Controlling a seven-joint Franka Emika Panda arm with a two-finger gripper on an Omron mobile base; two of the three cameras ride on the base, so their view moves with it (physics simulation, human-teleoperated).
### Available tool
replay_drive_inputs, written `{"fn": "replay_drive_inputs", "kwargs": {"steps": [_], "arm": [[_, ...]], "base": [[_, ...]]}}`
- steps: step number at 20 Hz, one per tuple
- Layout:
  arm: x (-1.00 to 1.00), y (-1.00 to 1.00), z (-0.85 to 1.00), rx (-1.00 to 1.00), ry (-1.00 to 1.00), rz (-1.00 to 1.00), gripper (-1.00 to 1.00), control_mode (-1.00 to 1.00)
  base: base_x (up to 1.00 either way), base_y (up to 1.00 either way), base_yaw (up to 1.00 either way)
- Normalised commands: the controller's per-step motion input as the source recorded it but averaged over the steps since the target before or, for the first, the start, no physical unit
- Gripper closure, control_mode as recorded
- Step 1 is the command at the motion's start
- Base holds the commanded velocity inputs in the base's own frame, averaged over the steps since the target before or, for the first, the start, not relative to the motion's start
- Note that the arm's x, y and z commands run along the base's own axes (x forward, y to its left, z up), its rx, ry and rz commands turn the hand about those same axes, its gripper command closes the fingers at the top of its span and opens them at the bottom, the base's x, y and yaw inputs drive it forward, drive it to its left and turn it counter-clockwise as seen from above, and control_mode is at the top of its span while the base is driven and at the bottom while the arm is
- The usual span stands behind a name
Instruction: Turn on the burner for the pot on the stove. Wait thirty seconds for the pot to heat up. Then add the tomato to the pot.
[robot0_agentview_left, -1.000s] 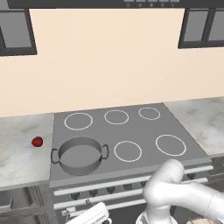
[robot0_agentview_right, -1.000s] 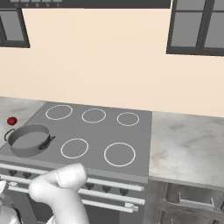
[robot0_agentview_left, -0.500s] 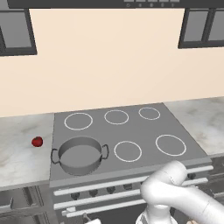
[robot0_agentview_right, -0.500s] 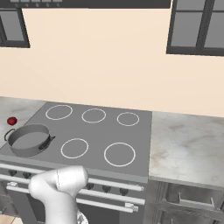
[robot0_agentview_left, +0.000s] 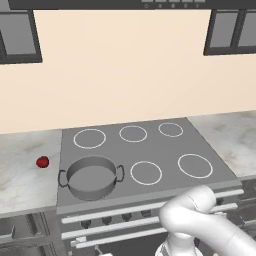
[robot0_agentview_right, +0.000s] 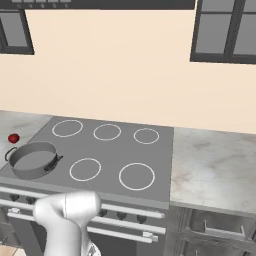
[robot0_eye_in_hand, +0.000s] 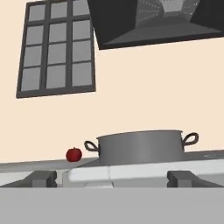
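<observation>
The pot (robot0_agentview_left: 92, 177) sits on the stove's (robot0_agentview_left: 150, 150) front left ring. The tomato (robot0_agentview_left: 43, 161) lies on the surface (robot0_agentview_left: 22, 170) left of the stove. The hand (robot0_eye_in_hand: 112, 177) is wide open, holding nothing.

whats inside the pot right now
Nothing can be seen in it: both base views show the pot with a bare grey bottom. The tomato lies on the counter to its left. In the hand view the pot's wall hides its inside.

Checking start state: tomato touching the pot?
Apart. In the left base view the tomato lies on the counter left of the stove, with bare counter between it and the pot.
</observation>
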Motion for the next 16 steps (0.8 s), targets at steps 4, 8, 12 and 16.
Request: {"fn": "replay_drive_inputs", "kwargs": {"steps": [4, 8, 12, 16], "arm": [[0.12, 0.00, -0.03, 0.06, 0.02, -0.20, -1.00, -1.00], [0.00, 0.00, 0.00, 0.00, 0.00, 0.00, -1.00, -1.00], [0.06, 0.00, 0.00, 0.00, 0.00, 0.00, -1.00, -1.00], [0.15, 0.00, 0.00, 0.00, 0.00, 0.00, -1.00, -1.00]], "base": [[0.00, 0.00, 0.00], [0.00, 0.00, 0.00], [0.00, 0.00, 0.00], [0.00, 0.00, 0.00]]}}
